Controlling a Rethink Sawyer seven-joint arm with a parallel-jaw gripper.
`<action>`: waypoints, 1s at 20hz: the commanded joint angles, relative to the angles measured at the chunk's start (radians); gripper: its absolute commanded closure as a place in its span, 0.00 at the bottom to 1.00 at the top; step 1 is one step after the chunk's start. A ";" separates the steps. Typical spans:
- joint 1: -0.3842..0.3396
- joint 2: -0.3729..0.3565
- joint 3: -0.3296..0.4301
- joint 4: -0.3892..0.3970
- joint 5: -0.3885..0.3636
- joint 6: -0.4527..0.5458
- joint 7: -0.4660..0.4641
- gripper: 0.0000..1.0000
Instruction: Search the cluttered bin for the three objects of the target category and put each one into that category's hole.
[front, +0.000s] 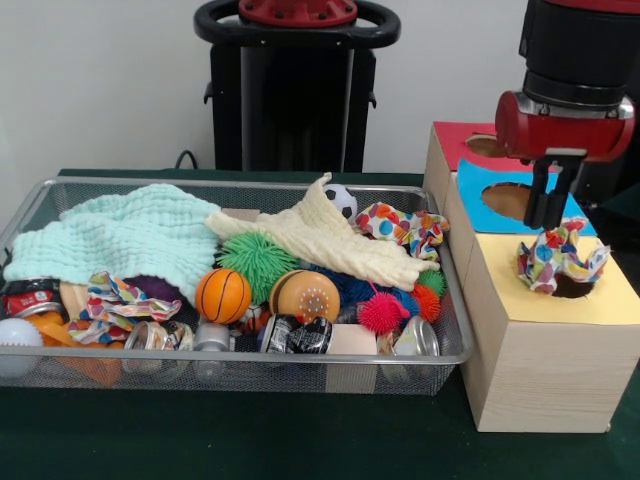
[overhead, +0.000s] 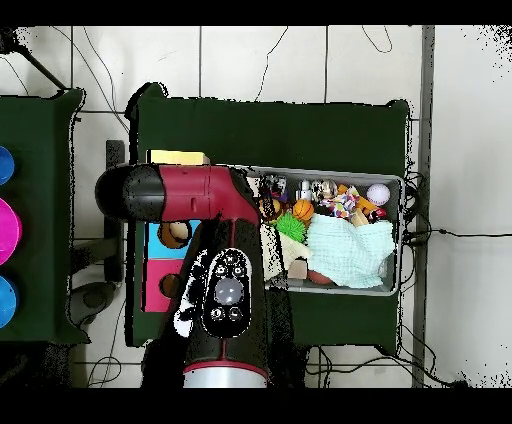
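Black gripper (front: 549, 200) hangs empty, fingers closed, over one white polka-dot fabric cloth (front: 560, 260) bunched on the yellow box's round hole (front: 574, 286), not yet through; two more (front: 405, 228) (front: 112, 298) remain in the silver wire-mesh bin (front: 30, 210).

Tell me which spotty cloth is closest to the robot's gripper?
The dotted cloth bunched at the yellow box's hole, right under the gripper. The other two lie in the bin.
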 joint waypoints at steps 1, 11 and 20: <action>-0.016 0.038 0.022 -0.006 -0.036 0.093 0.101 1.00; -0.015 0.019 0.024 0.010 -0.029 0.104 0.108 1.00; 0.001 -0.151 0.007 0.045 -0.025 0.257 0.081 1.00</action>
